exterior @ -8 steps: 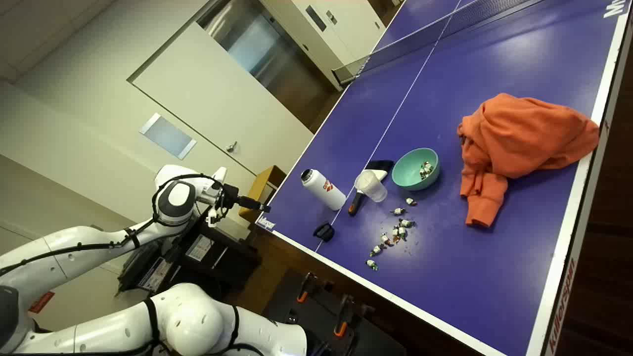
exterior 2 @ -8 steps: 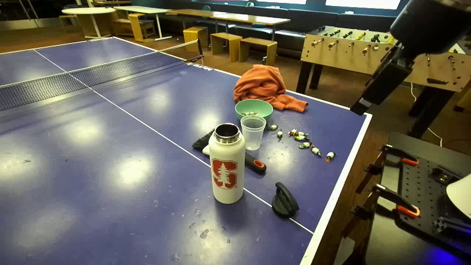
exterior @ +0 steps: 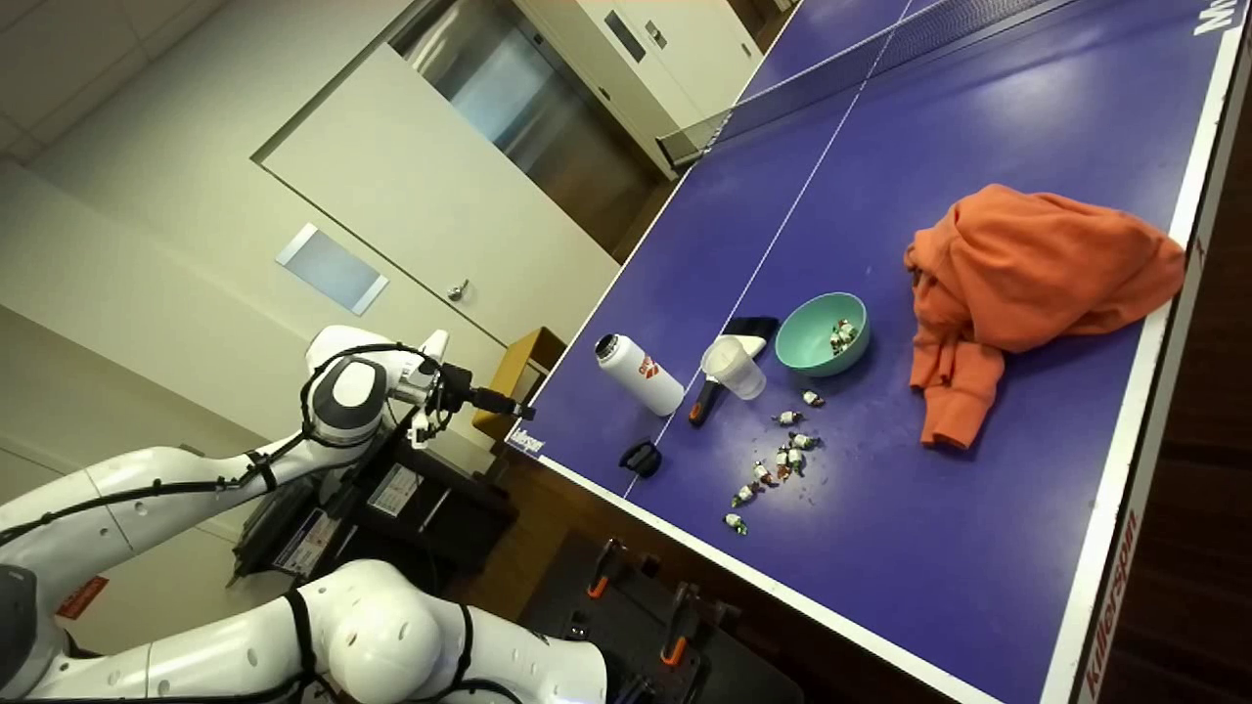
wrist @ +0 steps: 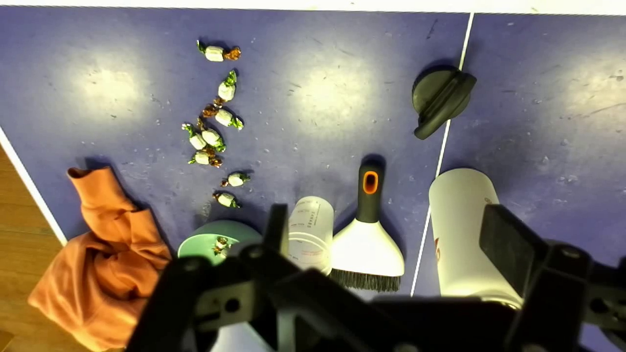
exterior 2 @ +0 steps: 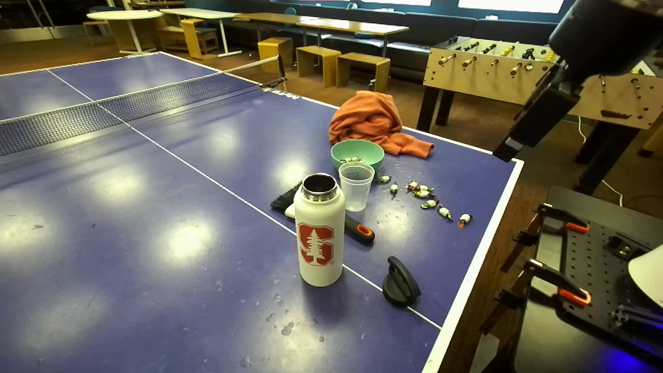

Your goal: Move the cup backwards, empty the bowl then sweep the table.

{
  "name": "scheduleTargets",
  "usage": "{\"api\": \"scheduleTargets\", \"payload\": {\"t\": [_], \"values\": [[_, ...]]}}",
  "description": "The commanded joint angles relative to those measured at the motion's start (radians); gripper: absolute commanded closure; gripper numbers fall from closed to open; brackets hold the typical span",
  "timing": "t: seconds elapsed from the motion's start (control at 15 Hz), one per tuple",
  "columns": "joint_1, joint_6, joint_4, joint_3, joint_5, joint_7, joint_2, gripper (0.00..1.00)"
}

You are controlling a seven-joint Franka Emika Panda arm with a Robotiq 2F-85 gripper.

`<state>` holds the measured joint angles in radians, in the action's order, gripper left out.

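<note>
Well, at left in an exterior view the pincer hangs released, jaws spread wide!
Rightward along the table: white bottle upright, brush lying, the cup standing just beside it, the teal bowl holding wrapped candies, orange cloth heaped.

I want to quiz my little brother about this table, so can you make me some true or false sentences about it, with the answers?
1. The gripper is open. True.
2. In the wrist view, the brush shows between the cup and the bottle. True.
3. The bottle is closed. False: its top is open, and a black lid lies on the table.
4. The bowl has wrapped sweets in it. True.
5. All the sweets are in the bowl. False: loose sweets lie on the table too.
6. The cup is lying on its side. False: it stands upright.
</note>
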<state>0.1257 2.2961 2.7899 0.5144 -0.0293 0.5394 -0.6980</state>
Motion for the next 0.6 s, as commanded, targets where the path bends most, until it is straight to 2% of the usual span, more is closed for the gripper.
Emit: {"api": "scheduleTargets", "payload": {"t": [0.0,0.33,0.53], "values": [[-0.045,0.048,-0.020,-0.012,0.037,0.065,0.065,0.00],[-0.231,0.224,-0.059,-0.006,0.138,0.276,0.263,0.00],[-0.355,0.314,-0.123,0.008,0.253,0.463,0.428,0.00]]}}
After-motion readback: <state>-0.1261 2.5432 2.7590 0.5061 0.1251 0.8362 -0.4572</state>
